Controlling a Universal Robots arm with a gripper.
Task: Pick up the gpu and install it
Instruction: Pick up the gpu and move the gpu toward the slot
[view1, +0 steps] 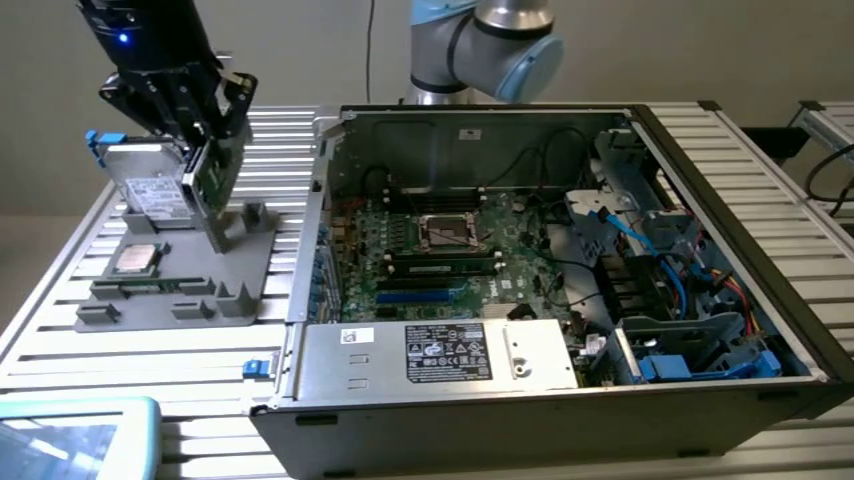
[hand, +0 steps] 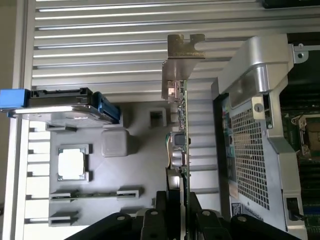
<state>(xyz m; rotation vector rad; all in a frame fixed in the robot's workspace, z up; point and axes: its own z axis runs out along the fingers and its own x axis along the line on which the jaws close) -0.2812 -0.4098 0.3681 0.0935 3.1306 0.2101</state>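
The gpu (view1: 203, 180) is a slim card held upright on edge over the grey parts fixture (view1: 174, 295) at the exterior view's left. My gripper (view1: 200, 135) comes down from above and is shut on it. In the wrist view the gpu (hand: 181, 130) shows edge-on, with its silver metal bracket (hand: 182, 60) at the far end and my black fingers (hand: 161, 210) clamped on either side of the near end. I cannot tell whether the card's lower edge touches the fixture. The open computer case (view1: 534, 260) lies to the exterior view's right, its motherboard (view1: 441, 250) exposed.
The fixture also holds a silver drive with blue tabs (view1: 147, 185), a square processor chip (view1: 138, 258) and a memory stick (view1: 147, 287). The case wall (hand: 255, 125) stands close beside the card. A blue-edged screen (view1: 67, 440) sits at the table's near corner.
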